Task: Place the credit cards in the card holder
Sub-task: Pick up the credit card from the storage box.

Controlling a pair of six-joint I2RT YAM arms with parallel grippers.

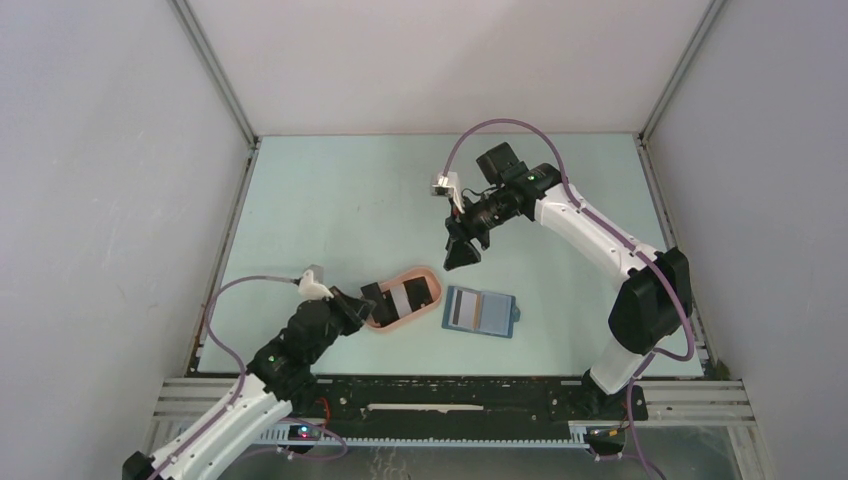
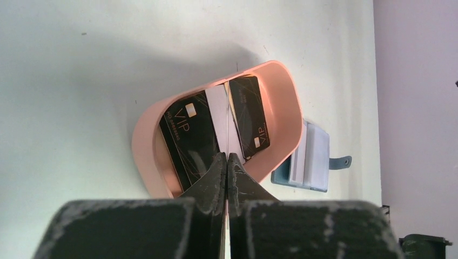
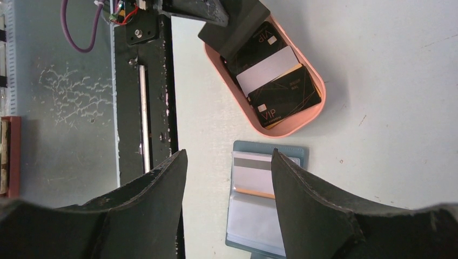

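From above, the credit cards [image 1: 427, 290] lie in a pink tray [image 1: 390, 324] by the tabletop's near edge, with the card holder [image 1: 480, 311] open just beside it. The left gripper [image 1: 372, 300] holds a black card above the tray, and the right gripper [image 1: 462, 255] hangs farther back.

Left wrist: fingers [image 2: 213, 178] are pressed together above the overlapped cards; one card is nipped between the fingertips.

Right wrist: jaws are spread above the holder.

The cards look thin, stiff, slick and light, probably best pinched by an edge propped on the tray wall.

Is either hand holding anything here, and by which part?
Right hand open, empty. Left hand shut over the cards in the pink tray; it pinches a black card by one edge.
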